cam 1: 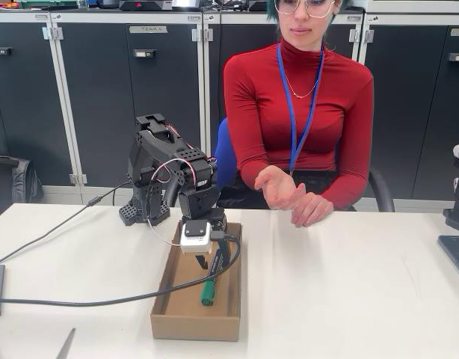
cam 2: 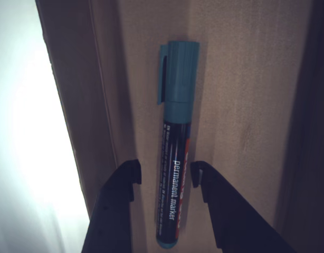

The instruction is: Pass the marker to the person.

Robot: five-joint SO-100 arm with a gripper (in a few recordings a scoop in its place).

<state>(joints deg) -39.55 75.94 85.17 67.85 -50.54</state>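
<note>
Cardboard tray (cam 1: 164,314), low on the white table (cam 1: 349,292), holds the slim marker (cam 2: 173,158); our wrist view reads "permanent marker" on its glossy black barrel, the claw (cam 2: 166,176) spread open astride it. Centre frame in the fixed view, we see the person (cam 1: 300,112) offering an upturned hand (cam 1: 278,187).

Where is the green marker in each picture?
Fixed view: the marker lies in the cardboard tray low in the middle, under the end effector, its green cap toward the camera.
Wrist view: the marker runs down the middle, cap at the top, barrel between the open fingers.
Shared landmark: the brown tray floor it lies on.
</note>
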